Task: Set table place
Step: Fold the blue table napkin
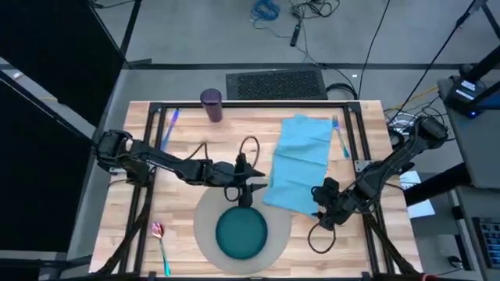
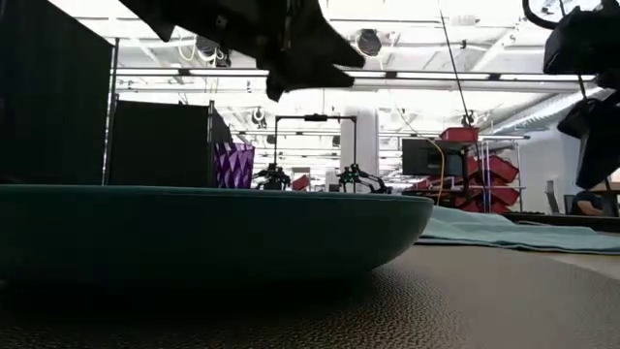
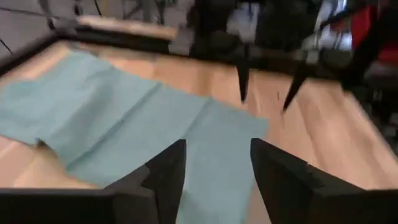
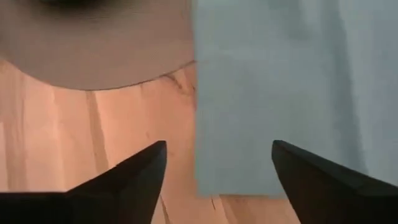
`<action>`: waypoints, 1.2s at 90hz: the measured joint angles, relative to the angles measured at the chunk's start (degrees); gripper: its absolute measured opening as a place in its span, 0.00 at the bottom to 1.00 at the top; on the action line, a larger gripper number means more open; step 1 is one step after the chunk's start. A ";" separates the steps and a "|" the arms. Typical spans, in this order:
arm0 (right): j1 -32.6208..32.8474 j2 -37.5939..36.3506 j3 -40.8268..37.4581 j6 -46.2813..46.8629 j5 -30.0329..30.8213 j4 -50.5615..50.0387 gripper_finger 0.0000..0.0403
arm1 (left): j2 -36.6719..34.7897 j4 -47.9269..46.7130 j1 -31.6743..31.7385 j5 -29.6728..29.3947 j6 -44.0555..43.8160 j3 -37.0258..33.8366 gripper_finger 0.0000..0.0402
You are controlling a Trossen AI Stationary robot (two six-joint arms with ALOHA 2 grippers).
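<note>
both grippers spread, empty: left gripper [image 3: 214,171] above plate; right gripper [image 4: 217,171] at napkin edge. only high view shows spoon [image 1: 159,238].

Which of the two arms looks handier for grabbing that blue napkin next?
Probably the right. Its open gripper hovers at the near corner of the blue napkin, fingers straddling its edge. The left gripper, also open, hangs above the teal plate.

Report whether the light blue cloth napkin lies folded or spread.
Spread: the light blue cloth napkin lies flat and long across the pale wood table, one corner overlapping the round grey mat.
</note>
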 joint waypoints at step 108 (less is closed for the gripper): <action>0.09 10.20 0.00 -0.09 -4.94 1.90 0.69 | 17.18 -24.45 0.50 10.32 13.09 17.35 0.41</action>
